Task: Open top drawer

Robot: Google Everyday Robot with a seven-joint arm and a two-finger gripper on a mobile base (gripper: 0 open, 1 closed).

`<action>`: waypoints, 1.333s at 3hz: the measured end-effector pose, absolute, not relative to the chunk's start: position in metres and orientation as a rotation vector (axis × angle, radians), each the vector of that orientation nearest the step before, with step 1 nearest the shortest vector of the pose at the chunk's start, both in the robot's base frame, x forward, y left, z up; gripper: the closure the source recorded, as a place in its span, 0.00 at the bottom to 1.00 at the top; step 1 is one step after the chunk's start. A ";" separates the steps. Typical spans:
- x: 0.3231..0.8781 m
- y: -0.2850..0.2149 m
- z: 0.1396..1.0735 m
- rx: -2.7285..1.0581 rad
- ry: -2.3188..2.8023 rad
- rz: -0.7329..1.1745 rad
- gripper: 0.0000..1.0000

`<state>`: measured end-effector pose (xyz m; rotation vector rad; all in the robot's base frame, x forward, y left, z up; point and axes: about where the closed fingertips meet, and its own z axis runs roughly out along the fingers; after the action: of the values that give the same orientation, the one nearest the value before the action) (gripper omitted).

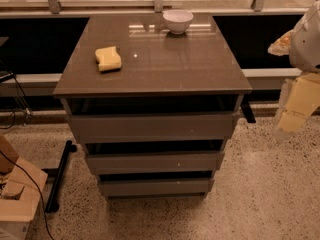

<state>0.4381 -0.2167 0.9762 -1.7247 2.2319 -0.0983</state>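
Note:
The top drawer [152, 127] is the widest of three flat grey-brown handleless fronts under the glossy cabinet top [165, 64]. It stands slightly out from the cabinet, with a dark gap above it. Two narrower drawers sit below it: the middle one [155, 162] and the bottom one [155, 186]. My gripper [295, 109] is at the far right edge, a pale blurred shape beside the cabinet's right side, apart from the drawer and higher than it.
A yellow sponge [108, 58] lies on the cabinet top at the left. A white bowl [177, 20] stands at the back. A cardboard box [17, 194] and a black bar [59, 176] are on the speckled floor at the left. A railing and ledge run behind.

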 end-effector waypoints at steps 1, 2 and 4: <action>0.438 -0.217 0.975 -1.723 2.226 -0.097 0.00; 0.440 -0.217 0.965 -1.705 2.173 -0.081 0.00; 0.463 -0.187 0.927 -1.559 2.105 -0.093 0.00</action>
<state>0.4627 -0.1871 0.9273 -1.5588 2.1051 -0.0929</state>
